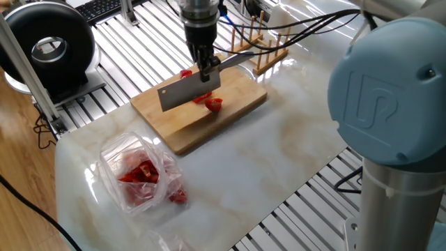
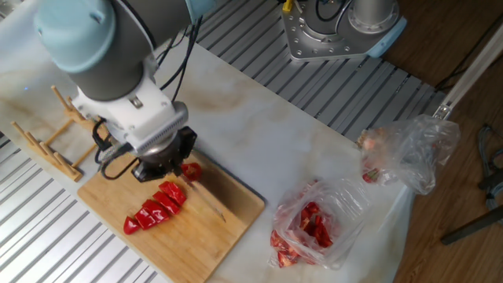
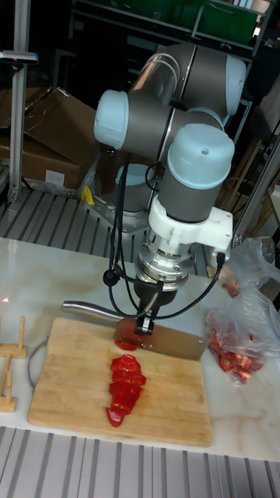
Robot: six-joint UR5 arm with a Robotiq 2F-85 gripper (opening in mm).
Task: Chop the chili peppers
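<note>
The chili peppers [image 3: 124,385] lie on the wooden cutting board [image 3: 54,389] as a row of red slices [image 2: 157,209], with one more red piece [image 2: 191,169] beside the gripper. In one fixed view, red pieces [image 1: 212,103] show just under the blade. My gripper [image 3: 148,323] is shut on a cleaver-style knife [image 3: 167,341], gripping it where the blade meets the handle [image 3: 87,310]. The blade [image 1: 188,92] hangs level a little above the board [image 1: 230,111], over the uncut end of the row. From above, the gripper [image 2: 161,167] hides part of the chili.
A see-through plastic bag with red pieces [image 1: 143,171] lies on the marble table near the board. A second crumpled bag [image 2: 409,149] sits at the table's edge. A wooden rack [image 1: 261,42] stands behind the board. A black round device [image 1: 45,49] is off to the side.
</note>
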